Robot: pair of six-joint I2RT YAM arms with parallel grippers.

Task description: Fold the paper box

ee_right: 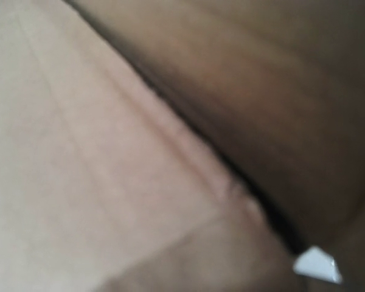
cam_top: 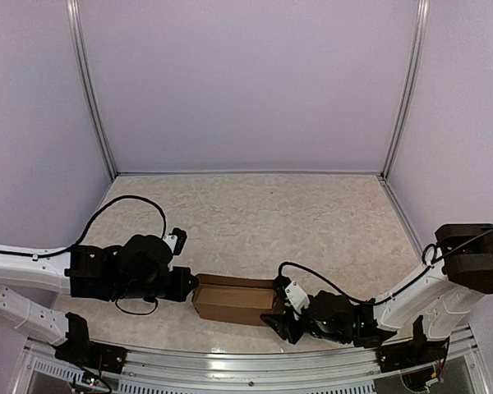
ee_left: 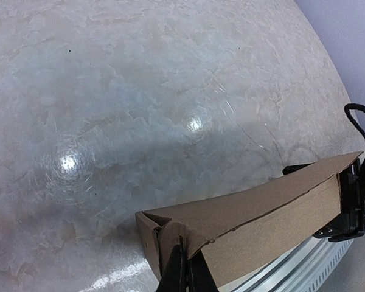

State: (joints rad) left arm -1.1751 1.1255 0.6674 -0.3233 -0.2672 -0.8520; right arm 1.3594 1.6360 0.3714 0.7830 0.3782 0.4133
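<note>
The paper box (cam_top: 234, 302) is a plain brown oblong lying on the table near the front edge, between the two arms. My left gripper (cam_top: 191, 287) is at its left end. In the left wrist view the left gripper (ee_left: 186, 260) is shut, its tips pressed against the folded end flap of the box (ee_left: 274, 219). My right gripper (cam_top: 277, 305) straddles the right end, and its black fingers (ee_left: 353, 207) clamp that far end. Blurred cardboard (ee_right: 109, 152) fills the right wrist view and hides the right fingers there.
The marbled table (cam_top: 263, 213) stretches back to pale walls on three sides. A metal rail (cam_top: 255, 361) runs along the near edge just in front of the box. A black cable (cam_top: 131, 201) loops over the left arm.
</note>
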